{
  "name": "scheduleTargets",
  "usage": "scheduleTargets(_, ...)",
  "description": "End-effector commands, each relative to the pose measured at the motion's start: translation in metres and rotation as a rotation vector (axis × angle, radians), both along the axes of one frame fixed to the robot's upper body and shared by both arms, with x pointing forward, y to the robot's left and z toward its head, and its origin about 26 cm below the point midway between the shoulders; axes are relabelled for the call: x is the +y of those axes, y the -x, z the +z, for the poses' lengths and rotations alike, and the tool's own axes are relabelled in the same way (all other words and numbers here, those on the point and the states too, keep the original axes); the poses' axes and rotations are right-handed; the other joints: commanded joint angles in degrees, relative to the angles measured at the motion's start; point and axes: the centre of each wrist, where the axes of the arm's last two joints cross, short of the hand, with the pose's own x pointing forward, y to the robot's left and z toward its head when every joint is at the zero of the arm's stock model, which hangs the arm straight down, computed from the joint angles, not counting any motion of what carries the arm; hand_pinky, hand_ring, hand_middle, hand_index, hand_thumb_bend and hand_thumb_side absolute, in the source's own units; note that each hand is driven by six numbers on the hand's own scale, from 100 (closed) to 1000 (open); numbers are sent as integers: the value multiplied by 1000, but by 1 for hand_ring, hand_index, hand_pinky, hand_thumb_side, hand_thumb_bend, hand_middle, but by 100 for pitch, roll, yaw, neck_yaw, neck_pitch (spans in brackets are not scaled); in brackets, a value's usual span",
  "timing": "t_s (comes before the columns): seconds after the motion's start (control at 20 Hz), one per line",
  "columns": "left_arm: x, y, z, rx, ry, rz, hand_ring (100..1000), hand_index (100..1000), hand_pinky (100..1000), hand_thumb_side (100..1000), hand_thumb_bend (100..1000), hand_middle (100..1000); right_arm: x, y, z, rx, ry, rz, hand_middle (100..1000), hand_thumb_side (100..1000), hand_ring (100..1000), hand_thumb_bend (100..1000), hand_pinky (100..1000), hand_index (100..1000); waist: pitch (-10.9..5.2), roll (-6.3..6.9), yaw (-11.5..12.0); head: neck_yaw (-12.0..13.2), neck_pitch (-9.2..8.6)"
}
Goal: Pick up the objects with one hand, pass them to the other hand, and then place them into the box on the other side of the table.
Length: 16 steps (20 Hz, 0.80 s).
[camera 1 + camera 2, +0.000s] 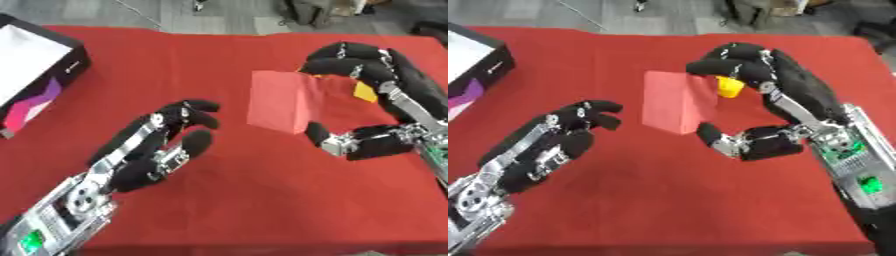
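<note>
Nearest me, my left hand (153, 150) hovers with fingers relaxed apart over bare red table (262, 200). Right hand (767, 107) is clamped on the red block (677, 102) mid-table; the box (35, 75) hugs the left edge. Both my eyes clearly show a yellow piece (728, 87).

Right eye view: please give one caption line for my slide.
Right hand holds a red block; the open left hand waits beside it.
</note>
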Motion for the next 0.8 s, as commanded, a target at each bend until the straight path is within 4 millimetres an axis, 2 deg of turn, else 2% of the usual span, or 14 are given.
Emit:
scheduleTargets(0.05, 1, 1, 7, 12, 26, -49, 834, 704, 1000, 785, 533, 844, 2, 3, 11, -44, 25, 43, 312, 100, 654, 100, 745, 886, -52, 17, -2, -9, -9)
scheduleTargets(0.2, -1, 2, 7, 41, 39, -72, 827, 707, 1000, 778, 531, 844, 7, 2, 13, -56, 35, 75, 314, 100, 654, 100, 742, 886, -53, 23, 7, -28, -12)
scheduleTargets(0.4, -5, 3, 9, 74, 52, -77, 826, 714, 1000, 706, 507, 852, 14, 2, 16, -69, 48, 115, 314, 100, 654, 100, 740, 886, -60, 24, 19, -45, -31)
scheduleTargets(0.6, -10, 3, 11, 105, 56, -74, 861, 718, 1000, 673, 542, 900, 20, 2, 17, -67, 50, 148, 312, 100, 654, 100, 742, 885, -64, 17, 17, -54, -49)
scheduleTargets(0.8, -14, 3, 14, 124, 46, -65, 904, 725, 1000, 639, 540, 932, 24, 2, 20, -64, 49, 169, 312, 100, 654, 100, 742, 886, -69, 8, 17, -55, -42)
